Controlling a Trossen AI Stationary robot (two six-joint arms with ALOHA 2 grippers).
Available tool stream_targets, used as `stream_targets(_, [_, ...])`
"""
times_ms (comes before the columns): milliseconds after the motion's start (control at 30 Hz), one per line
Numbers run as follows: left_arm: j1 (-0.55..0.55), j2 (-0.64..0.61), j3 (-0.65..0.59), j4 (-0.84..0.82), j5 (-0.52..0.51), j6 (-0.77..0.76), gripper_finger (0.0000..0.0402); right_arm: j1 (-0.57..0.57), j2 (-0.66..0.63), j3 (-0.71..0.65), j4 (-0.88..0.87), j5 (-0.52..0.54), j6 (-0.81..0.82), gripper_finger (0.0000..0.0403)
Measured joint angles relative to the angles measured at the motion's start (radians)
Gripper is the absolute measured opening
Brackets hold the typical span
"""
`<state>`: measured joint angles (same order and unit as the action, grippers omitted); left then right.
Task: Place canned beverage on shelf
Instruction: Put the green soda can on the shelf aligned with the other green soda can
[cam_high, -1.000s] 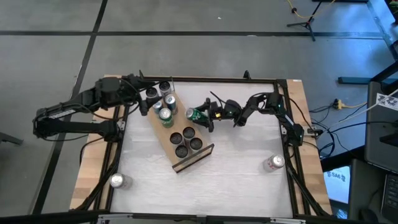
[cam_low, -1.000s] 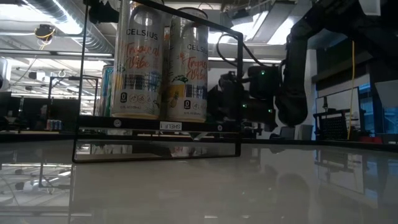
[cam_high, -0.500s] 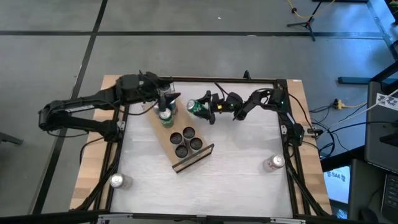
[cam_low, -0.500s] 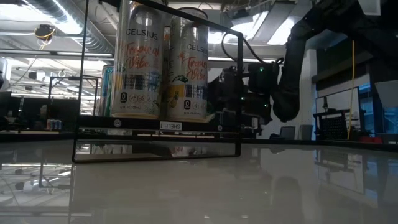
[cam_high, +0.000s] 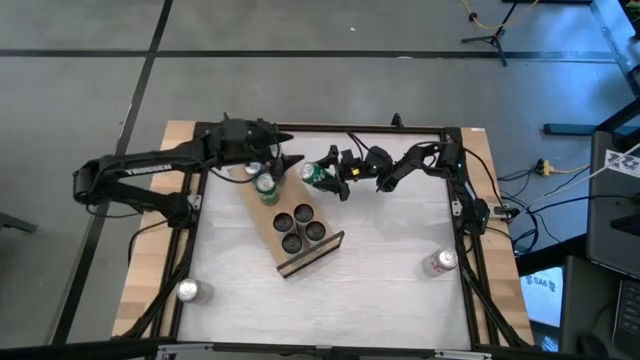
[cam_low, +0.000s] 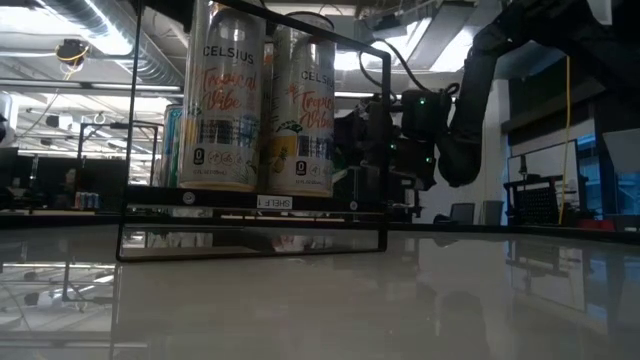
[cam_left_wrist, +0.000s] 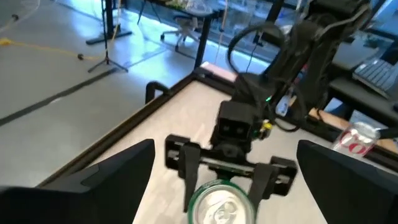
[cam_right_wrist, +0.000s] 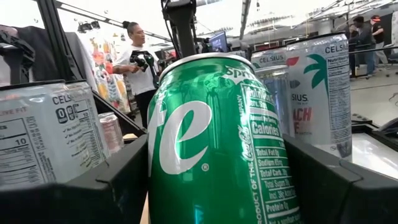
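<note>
The right claw (cam_high: 322, 176) grips a green can (cam_high: 316, 174) by its sides, carried in the air just beside the far end of the shelf (cam_high: 290, 225), which lies slantwise on the bench (cam_high: 380, 270). The left claw (cam_high: 285, 163) hangs over that same end, fingers spread wide and empty. The can looks rigid but thin-walled and slick; if full, it is fairly heavy. A hold around mid-body, as now, suits it best, since squeezing harder would likely dent it.

Bright overhead light w/ glare on table (cam_low: 330, 300); low view dim, bkgd perhaps blurred.
</note>
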<state>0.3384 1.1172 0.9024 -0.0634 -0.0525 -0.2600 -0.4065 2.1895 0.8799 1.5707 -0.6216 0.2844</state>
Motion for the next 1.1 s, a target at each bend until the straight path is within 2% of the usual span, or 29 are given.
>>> stream_targets(600, [0.014, 0.171, 0.000, -0.011, 0.127, 0.058, 0.0382, 0.000, 0.000, 0.000, 0.000, -0.027, 0.060, 0.0301])
stream_targets(1100, [-0.027, 0.174, 0.000, -0.064, 0.123, 0.060, 0.0382, 0.001, -0.001, 0.096, 0.000, -0.100, 0.129, 0.0301])
